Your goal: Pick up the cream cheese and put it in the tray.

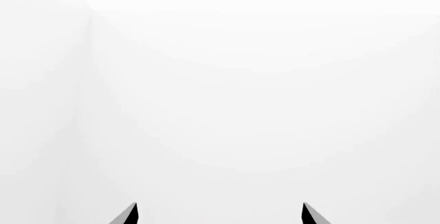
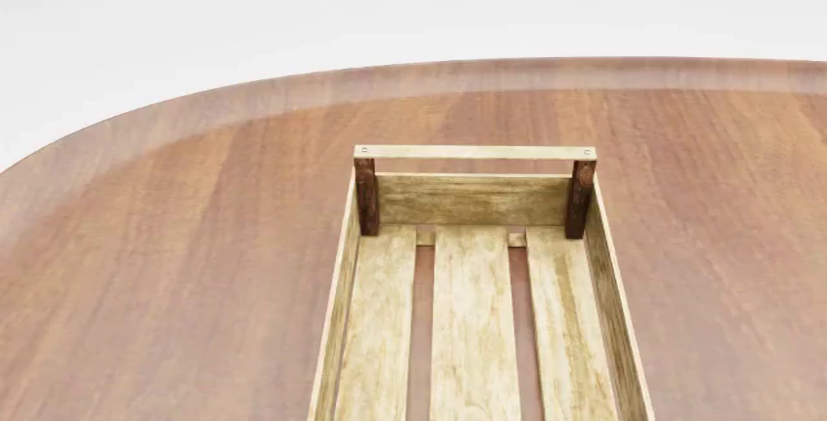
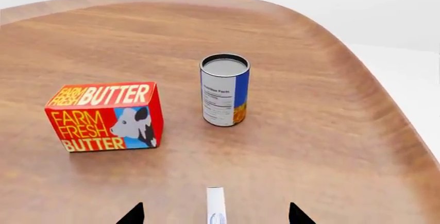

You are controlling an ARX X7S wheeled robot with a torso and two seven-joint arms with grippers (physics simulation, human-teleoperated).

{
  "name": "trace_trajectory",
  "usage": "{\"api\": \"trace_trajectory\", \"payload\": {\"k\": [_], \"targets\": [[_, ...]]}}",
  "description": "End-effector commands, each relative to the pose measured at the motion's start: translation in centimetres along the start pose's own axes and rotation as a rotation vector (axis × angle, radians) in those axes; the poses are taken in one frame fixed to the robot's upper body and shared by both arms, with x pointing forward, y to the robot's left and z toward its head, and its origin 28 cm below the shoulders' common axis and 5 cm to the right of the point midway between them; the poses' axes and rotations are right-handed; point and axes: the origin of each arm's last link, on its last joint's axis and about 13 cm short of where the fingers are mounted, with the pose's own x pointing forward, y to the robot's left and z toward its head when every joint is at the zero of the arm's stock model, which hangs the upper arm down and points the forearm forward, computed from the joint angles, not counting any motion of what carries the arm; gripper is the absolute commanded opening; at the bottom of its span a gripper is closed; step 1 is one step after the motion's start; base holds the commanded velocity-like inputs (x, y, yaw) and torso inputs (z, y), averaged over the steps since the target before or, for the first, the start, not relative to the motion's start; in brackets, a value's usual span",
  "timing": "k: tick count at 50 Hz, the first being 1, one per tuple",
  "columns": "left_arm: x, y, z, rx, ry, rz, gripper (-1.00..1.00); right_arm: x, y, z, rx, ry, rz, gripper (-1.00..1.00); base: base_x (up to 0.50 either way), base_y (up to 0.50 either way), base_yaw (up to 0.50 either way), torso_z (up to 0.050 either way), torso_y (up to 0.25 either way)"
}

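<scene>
The cream cheese [image 3: 216, 203] shows in the right wrist view as a narrow white box, seen edge-on, with a blue oval logo. It stands on the wooden table between the two dark fingertips of my right gripper [image 3: 216, 216]. The jaws are wide apart and do not touch the box. My left gripper [image 1: 220, 214] is open and empty, facing only blank white. The tray [image 2: 366, 285], a long light-wood slatted crate with dark corner posts and a rail handle, lies empty in the head view. Neither gripper shows in the head view.
A red-orange butter box [image 3: 105, 116] and a blue-and-orange can [image 3: 224, 90] stand on the table [image 3: 330, 147] beyond the cream cheese. The rounded table edge [image 3: 385, 95] curves off by the can. The tray rests on the same brown table [image 2: 168, 247].
</scene>
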Motion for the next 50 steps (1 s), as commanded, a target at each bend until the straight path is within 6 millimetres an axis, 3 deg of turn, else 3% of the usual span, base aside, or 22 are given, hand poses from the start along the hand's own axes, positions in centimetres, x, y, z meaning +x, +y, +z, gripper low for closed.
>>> {"api": "trace_trajectory", "payload": {"k": [1, 50], "targets": [[0.0, 0.0, 0.0, 0.0, 0.0, 0.0, 1.0, 0.5, 0.3, -0.4, -0.012, 0.024, -0.002, 1.0, 0.0, 0.0, 0.0, 0.0, 0.0], [0.0, 0.1, 0.0, 0.004, 0.001, 0.004, 1.0, 2.9, 0.5, -1.7, -0.025, 0.118, -0.034, 1.0, 0.0, 0.0, 0.0, 0.0, 0.0]]}}
